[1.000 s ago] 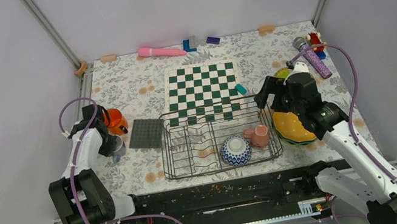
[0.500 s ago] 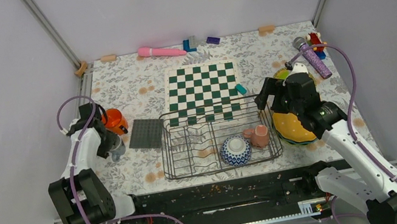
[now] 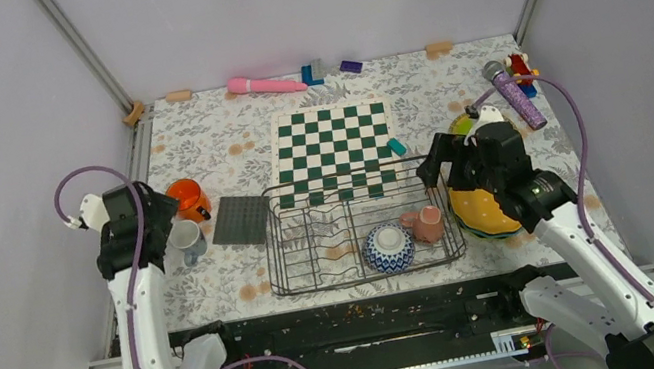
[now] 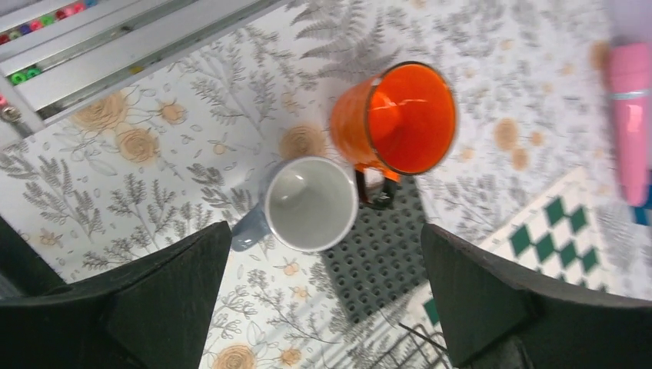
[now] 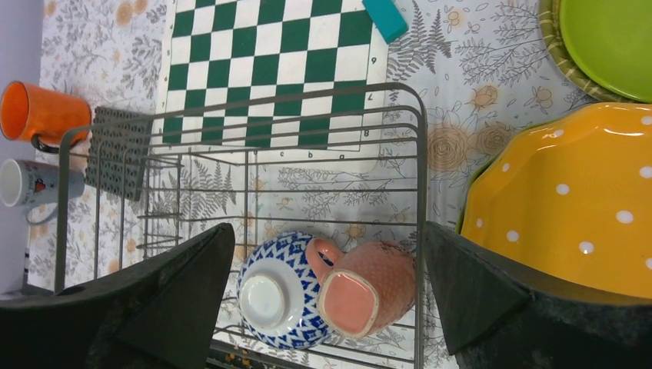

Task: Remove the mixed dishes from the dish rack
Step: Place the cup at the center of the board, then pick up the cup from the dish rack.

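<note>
Black fingers of the left gripper (image 4: 324, 234) stand wide apart and hold nothing. The small grey cup (image 4: 311, 201) stands upright on the table beneath them, just beside the orange cup (image 4: 400, 119) and at the edge of the dark grey mat (image 4: 380, 257). This wrist view shows the grey cup's empty white interior. The right gripper (image 5: 329, 231) is likewise spread and empty, above the right end of the dish rack (image 5: 420, 154). Its wrist view shows the patterned bowl (image 5: 278, 292) upside down in the rack, touching the pink mug (image 5: 365, 292), which stands upside down too. Outside the rack, to its right, lies the yellow-orange plate (image 5: 569, 200), with the lime green plate (image 5: 607, 42) beyond it, cut off by the frame. In the top view the right arm hides most of both plates; we cannot make out a teal one.
</note>
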